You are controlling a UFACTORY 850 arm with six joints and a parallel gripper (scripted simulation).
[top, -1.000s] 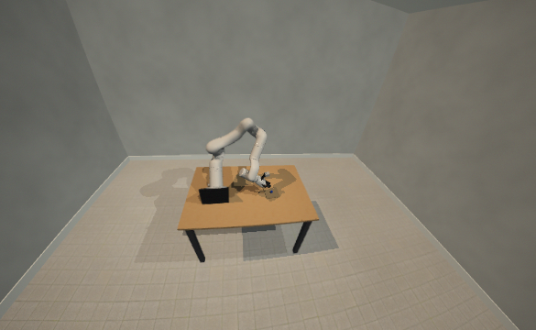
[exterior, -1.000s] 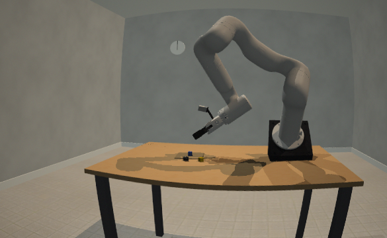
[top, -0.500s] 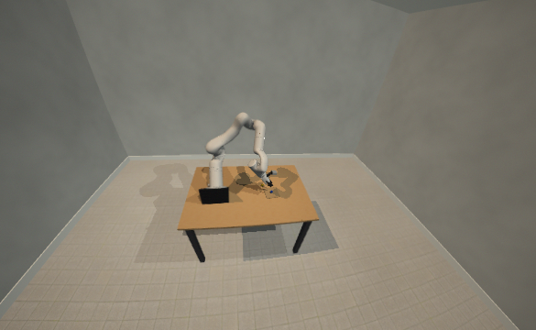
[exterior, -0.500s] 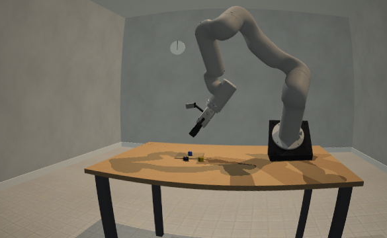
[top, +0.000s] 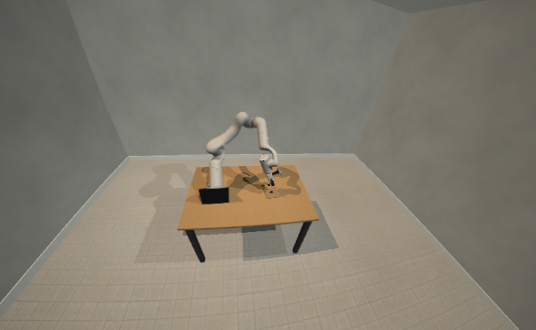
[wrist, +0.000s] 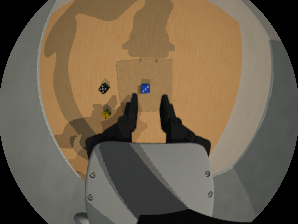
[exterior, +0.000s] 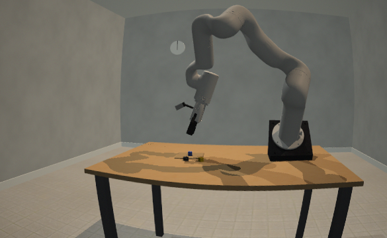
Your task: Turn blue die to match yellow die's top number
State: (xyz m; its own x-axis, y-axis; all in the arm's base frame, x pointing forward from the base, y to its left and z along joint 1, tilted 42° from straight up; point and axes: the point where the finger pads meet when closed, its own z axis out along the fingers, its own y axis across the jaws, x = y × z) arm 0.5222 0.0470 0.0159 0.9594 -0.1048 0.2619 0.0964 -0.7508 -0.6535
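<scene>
The blue die lies on the thin tan mat, inside its edges. A few white pips show on its top in the wrist view, too small to count surely. The yellow die lies on the table beside the mat; its top number is not readable. The black die lies beside the mat too, with several white pips. My gripper is open and empty, tilted, well above the table. Its fingers stand partly apart, nothing between them.
The wooden table carries the arm's black base, far from the dice. Shadows of the arm fall across the table, the mat and around the yellow die.
</scene>
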